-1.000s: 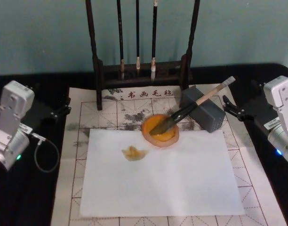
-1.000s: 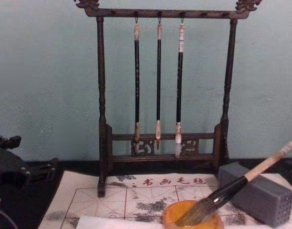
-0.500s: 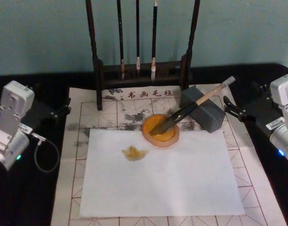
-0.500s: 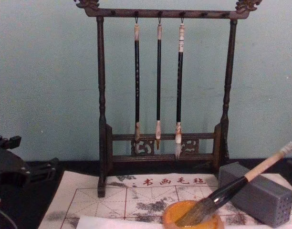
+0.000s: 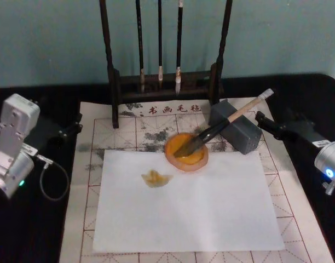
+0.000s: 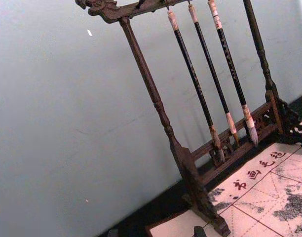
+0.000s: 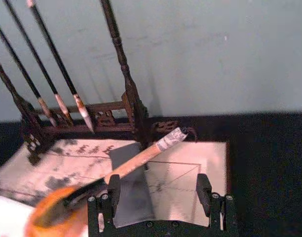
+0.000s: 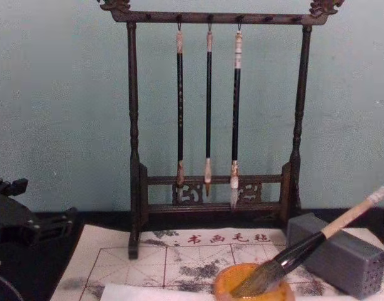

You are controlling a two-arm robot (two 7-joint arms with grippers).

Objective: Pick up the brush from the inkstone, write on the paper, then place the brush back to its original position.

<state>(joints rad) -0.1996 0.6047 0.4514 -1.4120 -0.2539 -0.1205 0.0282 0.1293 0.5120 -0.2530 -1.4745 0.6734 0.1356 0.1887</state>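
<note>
The brush [image 5: 225,121] lay with its tuft in the orange inkstone [image 5: 196,163] and its handle propped across the grey block [image 5: 245,137]. Its white-wrapped end pointed toward the right gripper [image 7: 158,191], which hung just beyond that end with its jaws spread wide and nothing between them. The left gripper [image 5: 73,123] sat parked off the left edge of the gridded felt mat [image 5: 102,137], apparently parted too, though the angle on it was poor. The grasp had not begun. Because the handle sloped, a closing that met it off-centre would likely lever it off the block, drag the tuft out and tip the shallow dish, spilling onto the white paper [image 5: 189,208] touching its near rim. An approach too low would shove the block itself.
</note>
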